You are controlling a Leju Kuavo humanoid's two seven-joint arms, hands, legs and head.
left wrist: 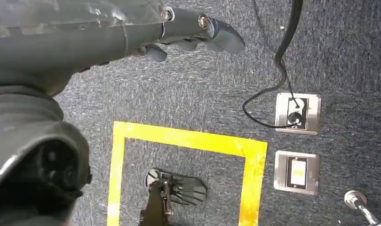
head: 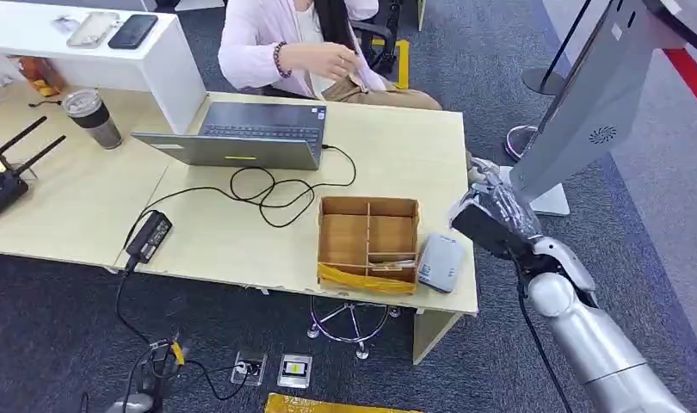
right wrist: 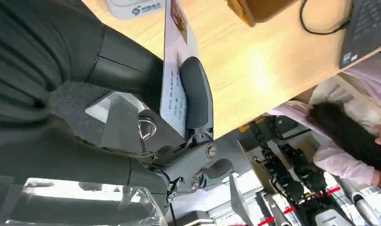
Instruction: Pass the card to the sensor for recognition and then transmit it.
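My right hand [head: 491, 217] hovers just off the table's right edge, beside the grey card sensor [head: 440, 261]. In the right wrist view the thumb [right wrist: 196, 96] presses a white card [right wrist: 174, 75] with print and a small picture against the fingers of my right hand [right wrist: 179, 117], so the card is held edge-on. The sensor [right wrist: 132, 7] shows as a white box with a blue logo on the table. My left hand [left wrist: 179, 33] hangs over the carpet, its fingers loosely curled with nothing in them.
A divided cardboard box [head: 367, 243] stands left of the sensor. A laptop [head: 246, 133], its cable and power brick [head: 150, 237] lie on the table [head: 242, 249]. A person [head: 302, 47] sits behind it. A grey kiosk [head: 586, 103] stands to my right.
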